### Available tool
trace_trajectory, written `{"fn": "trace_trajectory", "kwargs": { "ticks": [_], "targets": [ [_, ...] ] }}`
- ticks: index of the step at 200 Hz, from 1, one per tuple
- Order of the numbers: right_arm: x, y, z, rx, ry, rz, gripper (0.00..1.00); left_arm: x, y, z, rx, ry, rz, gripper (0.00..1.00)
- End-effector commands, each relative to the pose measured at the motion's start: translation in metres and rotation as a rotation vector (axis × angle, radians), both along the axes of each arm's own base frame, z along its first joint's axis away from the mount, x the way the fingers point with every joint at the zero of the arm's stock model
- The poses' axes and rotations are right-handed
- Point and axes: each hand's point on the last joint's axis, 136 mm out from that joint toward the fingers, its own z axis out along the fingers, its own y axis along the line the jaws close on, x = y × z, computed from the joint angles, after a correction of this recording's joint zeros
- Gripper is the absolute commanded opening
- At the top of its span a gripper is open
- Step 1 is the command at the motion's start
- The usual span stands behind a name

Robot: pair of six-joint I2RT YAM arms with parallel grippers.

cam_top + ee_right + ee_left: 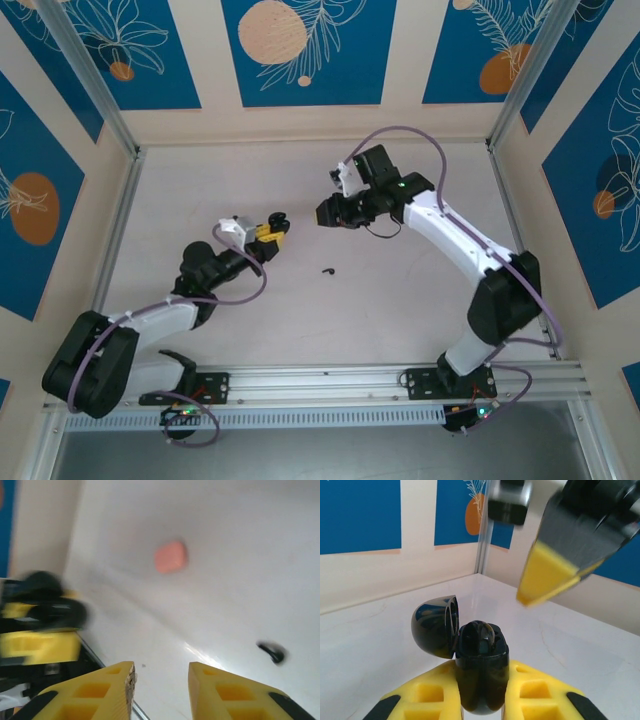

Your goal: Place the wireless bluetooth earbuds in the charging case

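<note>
Top view: case [277,219] clamped in L gripper [270,232], left of centre. R gripper [328,213] just right of it, near but apart. Black bud [328,270] loose on table [380,310], below both, centre frame.

L wrist: fingers [420,695] shut on case body, bottom centre. Lid [435,625] hinged open to the left. Can't tell if a bud already sits in the well. R finger pad [545,580] upper right, blurred, hanging above case.

R wrist: fingers [112,680] open, nothing btwn them. Black bud at lower right, off the finger line. Pink blob [170,556] upper centre, too blurred to ID. L gripper + case at left edge, blurred.

Risks, as judged:
- Bud tiny vs pads, so easy to pinch off-centre and flick across table, esp. w/ that curved tail.
- Approach offset as is; needs re-aim before closing.
- Close quarters w/ L gripper, so some chance of knocking lid shut or twisting case in the grip.
- Wrong bud orientation, then no seating in the well.
</note>
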Motion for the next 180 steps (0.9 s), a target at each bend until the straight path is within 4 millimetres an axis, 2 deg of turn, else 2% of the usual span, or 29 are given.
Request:
{"fn": "trace_trajectory", "kwargs": {
  "ticks": [1, 44, 81, 96, 126, 180],
  "targets": [
    [-0.036, -0.014, -0.051, -0.114, 0.359, -0.100, 0.38, -0.002, 0.003, -0.005, 0.040, -0.007, 0.031, 0.00],
    [-0.061, -0.001, -0.106, -0.138, 0.593, -0.165, 0.41, -0.001, 0.006, -0.009, 0.063, 0.004, 0.050, 0.00],
    [-0.058, -0.002, -0.137, -0.181, 0.646, -0.202, 0.43, -0.001, 0.007, -0.009, 0.063, 0.002, 0.054, 0.00],
    [-0.052, -0.001, -0.146, -0.192, 0.647, -0.212, 0.46, 0.000, 0.008, -0.009, 0.064, 0.001, 0.058, 0.00],
    [-0.041, -0.004, -0.160, -0.214, 0.641, -0.223, 0.46, -0.001, 0.009, -0.008, 0.065, -0.003, 0.063, 0.00],
    [-0.020, -0.002, -0.168, -0.208, 0.601, -0.220, 0.45, -0.002, 0.010, -0.010, 0.071, -0.003, 0.067, 0.00]
  ]
}}
